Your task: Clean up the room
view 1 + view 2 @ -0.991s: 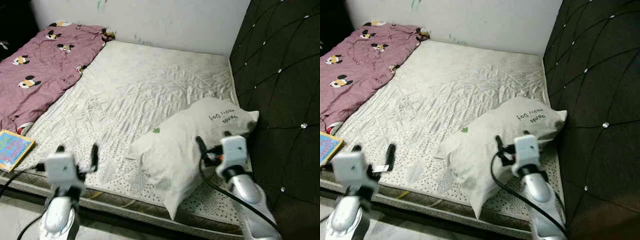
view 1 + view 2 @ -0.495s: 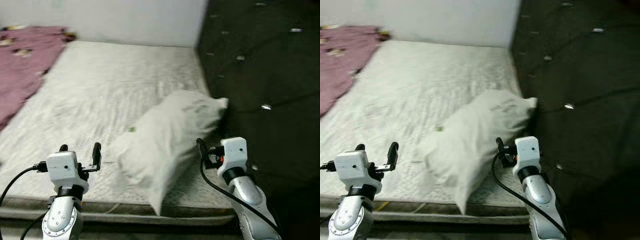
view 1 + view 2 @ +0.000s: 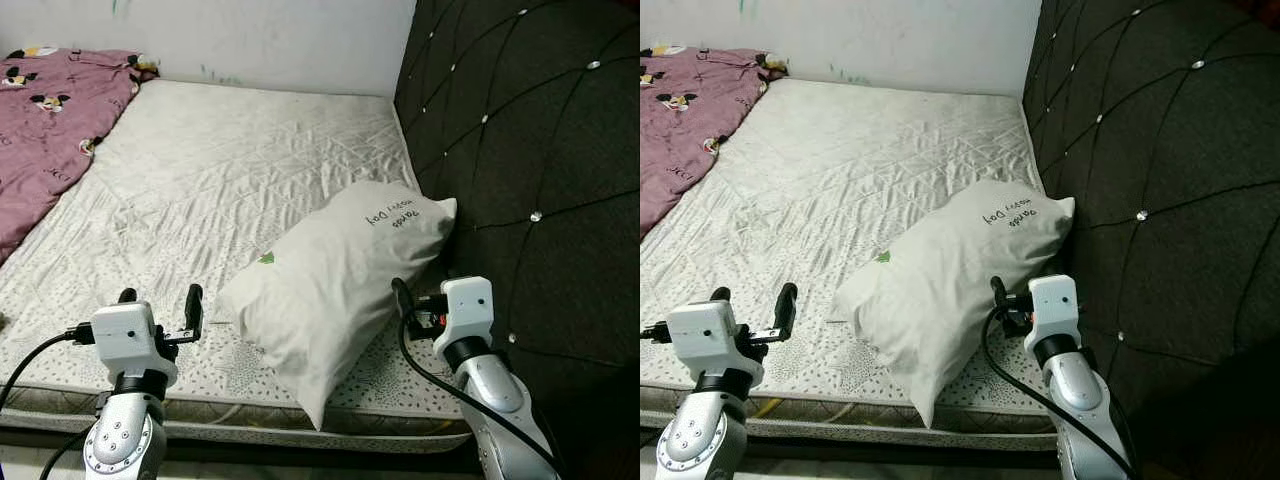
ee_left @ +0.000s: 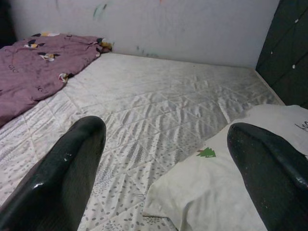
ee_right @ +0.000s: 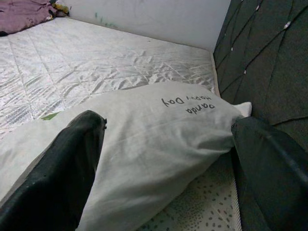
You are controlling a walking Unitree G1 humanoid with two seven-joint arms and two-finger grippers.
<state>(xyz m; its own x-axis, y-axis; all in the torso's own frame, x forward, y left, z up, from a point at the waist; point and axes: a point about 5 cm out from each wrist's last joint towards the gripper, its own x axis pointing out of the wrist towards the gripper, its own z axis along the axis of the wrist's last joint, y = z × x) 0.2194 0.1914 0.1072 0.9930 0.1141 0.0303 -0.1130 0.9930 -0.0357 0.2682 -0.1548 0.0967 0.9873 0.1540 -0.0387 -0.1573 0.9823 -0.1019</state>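
Right gripper (image 5: pixel 163 159) open beside pillow (image 3: pixel 335 270) lettered "Panda".

wall (image 3: pixel 270 35) pale | headboard (image 3: pixel 530 130) dark, tufted, studded

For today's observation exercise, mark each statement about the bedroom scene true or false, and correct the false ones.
1. The pillow lies on the mattress beside the headboard. True.
2. The right hand grips the pillow. False: its fingers are spread open, one on each side of the pillow.
3. The pink blanket covers the pillow. False: it lies at the mattress's far side, apart from the pillow.
4. The left hand is open and holds nothing. True.
5. The pillow has dark writing. True.
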